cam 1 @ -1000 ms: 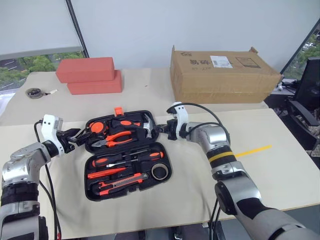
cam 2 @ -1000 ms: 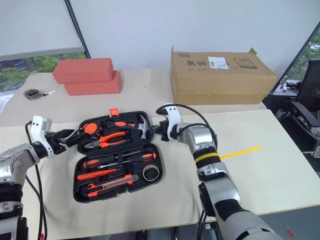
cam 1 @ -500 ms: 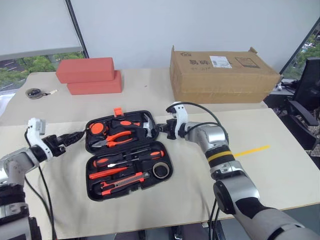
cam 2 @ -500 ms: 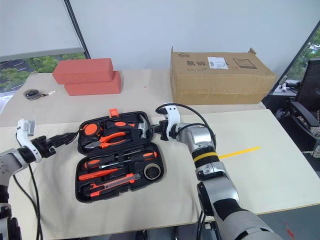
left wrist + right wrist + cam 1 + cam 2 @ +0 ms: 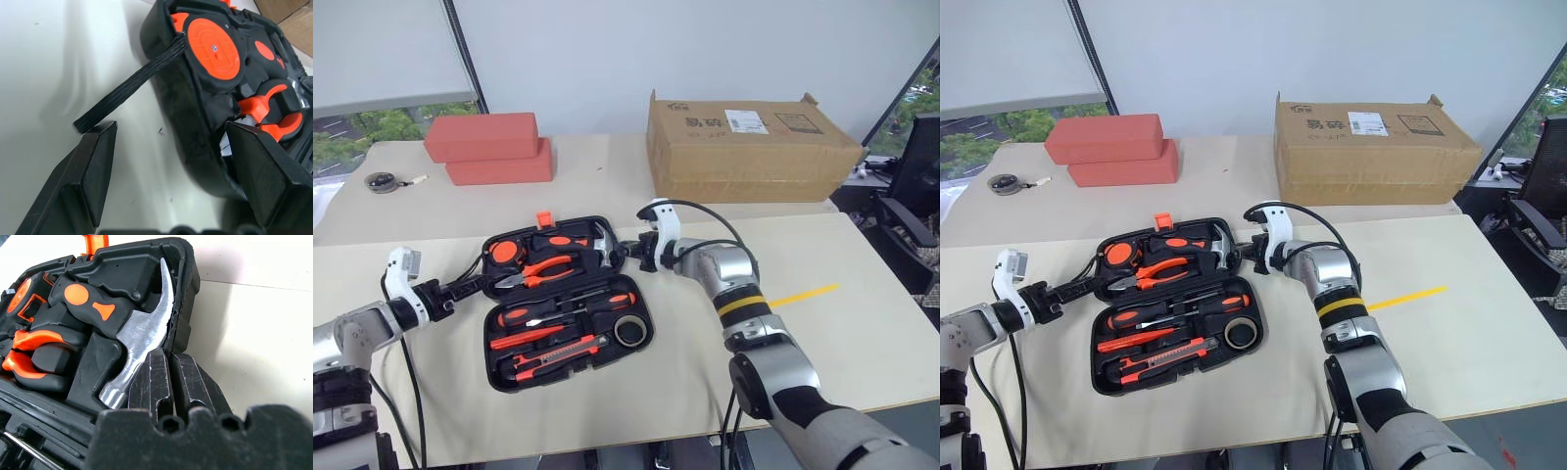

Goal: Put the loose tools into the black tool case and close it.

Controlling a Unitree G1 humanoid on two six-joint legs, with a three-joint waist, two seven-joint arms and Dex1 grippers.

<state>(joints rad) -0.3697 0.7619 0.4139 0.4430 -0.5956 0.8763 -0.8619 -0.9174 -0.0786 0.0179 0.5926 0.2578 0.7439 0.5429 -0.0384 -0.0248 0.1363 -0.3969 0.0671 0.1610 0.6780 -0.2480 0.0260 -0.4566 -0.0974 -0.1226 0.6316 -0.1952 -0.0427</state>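
The black tool case (image 5: 487, 343) lies open on the table. Two screwdrivers (image 5: 568, 308), a utility knife (image 5: 553, 354), a slim orange tester pen (image 5: 524, 340) and a grey tape roll (image 5: 628, 333) sit in its near half. Pliers (image 5: 548, 269), a hammer (image 5: 142, 333) and an orange tape measure (image 5: 215, 44) fill the far half. My left gripper (image 5: 478, 284) is open at the case's left edge, one finger over the table and the other over the inside, beside a black strap (image 5: 132, 85). My right gripper (image 5: 628, 257) is shut, its tips against the far half's right rim by the hammer head.
A brown cardboard box (image 5: 749, 147) stands at the back right and two red blocks (image 5: 489, 147) at the back left. A small round reel (image 5: 380, 182) lies far left. A yellow tape strip (image 5: 808, 294) marks the table right of my right arm.
My left hand drew back from the case's left edge, sank and rolled, then its fingers came in at the edge again, lower. The right arm has hardly moved, and the case's near half has shifted slightly to the right.
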